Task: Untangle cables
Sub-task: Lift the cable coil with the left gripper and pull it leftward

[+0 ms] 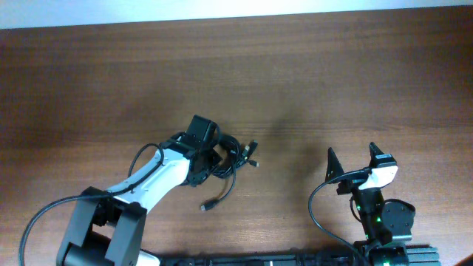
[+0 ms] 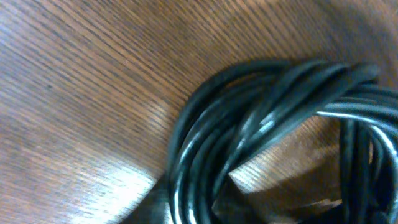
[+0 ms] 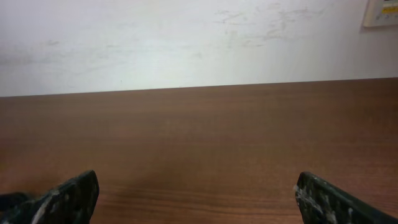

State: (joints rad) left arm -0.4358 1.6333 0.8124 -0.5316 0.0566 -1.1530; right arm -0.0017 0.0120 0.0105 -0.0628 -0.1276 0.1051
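Observation:
The cables (image 1: 235, 158) lie as a black coiled bundle at the middle of the table, with small plug ends (image 1: 252, 153) sticking out to the right and one loose tail ending in a plug (image 1: 206, 207) toward the front. My left gripper (image 1: 209, 158) sits down on the left part of the bundle. In the left wrist view the cables (image 2: 261, 118) fill the lower right of the frame, and several strands run down between the jaws, which are pinched onto them. My right gripper (image 1: 351, 150) stands open well to the right of the cables, its fingertips (image 3: 79, 190) wide apart with only bare wood between them.
The wooden table (image 1: 332, 74) stretches back to a white wall (image 3: 186, 43). The thicker black arm wires (image 1: 318, 210) loop near both arm bases at the front edge.

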